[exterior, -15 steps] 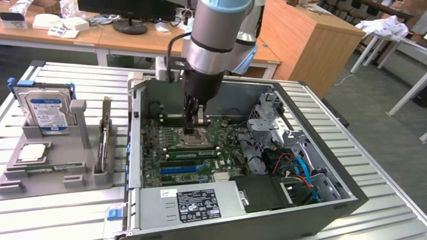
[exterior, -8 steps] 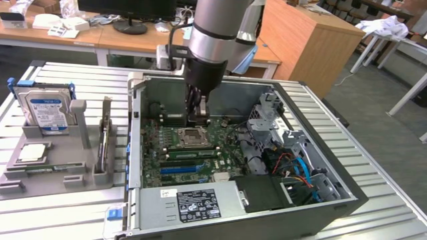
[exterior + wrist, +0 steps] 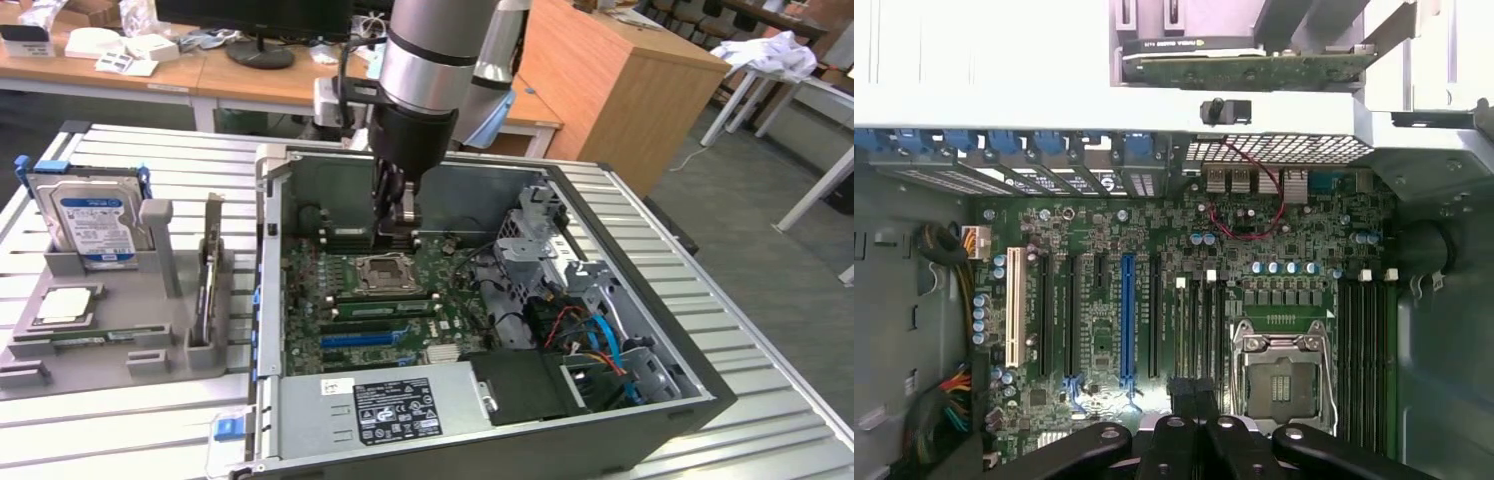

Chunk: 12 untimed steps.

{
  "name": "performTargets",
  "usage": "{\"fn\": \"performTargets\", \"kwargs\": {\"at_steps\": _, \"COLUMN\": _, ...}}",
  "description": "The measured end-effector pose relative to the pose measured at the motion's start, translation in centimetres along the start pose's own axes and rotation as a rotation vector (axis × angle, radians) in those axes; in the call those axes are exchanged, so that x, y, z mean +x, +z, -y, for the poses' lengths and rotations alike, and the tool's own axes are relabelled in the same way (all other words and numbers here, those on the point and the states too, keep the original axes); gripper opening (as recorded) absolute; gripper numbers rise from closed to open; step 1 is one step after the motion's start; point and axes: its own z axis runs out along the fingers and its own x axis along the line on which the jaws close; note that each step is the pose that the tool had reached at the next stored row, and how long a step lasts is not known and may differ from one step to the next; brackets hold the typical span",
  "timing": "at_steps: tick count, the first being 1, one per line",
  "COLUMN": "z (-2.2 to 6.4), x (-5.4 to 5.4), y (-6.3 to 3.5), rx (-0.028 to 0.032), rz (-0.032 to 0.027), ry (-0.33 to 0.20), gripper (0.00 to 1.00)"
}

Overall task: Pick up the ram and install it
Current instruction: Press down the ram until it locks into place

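Robot's hand (image 3: 400,228) is down inside the open PC case (image 3: 674,405), fingers pinched together. I can't make out anything between them. In the exterior view it hangs over the motherboard (image 3: 461,275) on the far side of the square metal CPU socket (image 3: 387,268).

The ram (image 3: 383,307), as best I can tell, is the thin green stick with pale patches lying along the black memory slots just on the near side of that socket, so it's apart from the hand. Can't say whether it's fully seated.

The case sits on a ribbed metal counter (image 3: 134,425). On the exterior view's left a matte gray holder (image 3: 158,235) props up the shiny silver hard drive (image 3: 94,225) and an upright expansion card (image 3: 211,290).

Wrist view gives the detail the other one doesn't:
- the hand's (image 3: 1194,400) black fingertips are closed over the board
- a long blue slot (image 3: 1127,320) runs beside the black ones
- the socket (image 3: 1286,378) shows its bare pin grid
- red wire loops near the rear ports
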Motion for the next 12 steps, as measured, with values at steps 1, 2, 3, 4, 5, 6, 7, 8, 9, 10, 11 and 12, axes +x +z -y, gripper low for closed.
{"fn": "performTargets", "kwargs": {"at_steps": 1, "z": 0.00, "x": 0.0, "y": 0.00, "rx": 0.0000, "rz": 0.0000, "ry": 0.000, "gripper": 0.11}}
{"fn": "performTargets", "kwargs": {"at_steps": 2, "z": 0.00, "x": 0.0, "y": 0.00, "rx": 0.0000, "rz": -0.0001, "ry": 0.000, "gripper": 0.11}}
{"fn": "performTargets", "kwargs": {"at_steps": 3, "z": 0.00, "x": 0.0, "y": 0.00, "rx": 0.0000, "rz": -0.0001, "ry": 0.000, "gripper": 0.11}}
{"fn": "performTargets", "kwargs": {"at_steps": 4, "z": 0.05, "x": 0.0, "y": -0.01, "rx": -0.0001, "rz": -0.0002, "ry": 0.000, "gripper": 0.11}}
{"fn": "performTargets", "kwargs": {"at_steps": 5, "z": 0.19, "x": 0.0, "y": -0.02, "rx": -0.0002, "rz": -0.0003, "ry": 0.000, "gripper": 0.11}}
{"fn": "performTargets", "kwargs": {"at_steps": 6, "z": 0.40, "x": 0.0, "y": -0.03, "rx": -0.0001, "rz": -0.0002, "ry": 0.000, "gripper": 0.11}}
{"fn": "performTargets", "kwargs": {"at_steps": 7, "z": 0.71, "x": 0.0, "y": -0.03, "rx": -0.0001, "rz": -0.0002, "ry": 0.000, "gripper": 0.11}}
{"fn": "performTargets", "kwargs": {"at_steps": 8, "z": 1.08, "x": 0.0, "y": -0.05, "rx": -0.0001, "rz": -0.0002, "ry": 0.000, "gripper": 0.11}}
{"fn": "performTargets", "kwargs": {"at_steps": 9, "z": 1.50, "x": 0.0, "y": -0.06, "rx": -0.0001, "rz": -0.0002, "ry": -0.001, "gripper": 0.11}}
{"fn": "performTargets", "kwargs": {"at_steps": 10, "z": 1.93, "x": 0.0, "y": -0.08, "rx": -0.0002, "rz": -0.0002, "ry": -0.001, "gripper": 0.11}}
{"fn": "performTargets", "kwargs": {"at_steps": 11, "z": 2.33, "x": 0.0, "y": -0.09, "rx": -0.0003, "rz": -0.0002, "ry": -0.001, "gripper": 0.11}}
{"fn": "performTargets", "kwargs": {"at_steps": 12, "z": 2.72, "x": 0.0, "y": -0.11, "rx": -0.0003, "rz": -0.0003, "ry": -0.001, "gripper": 0.11}}
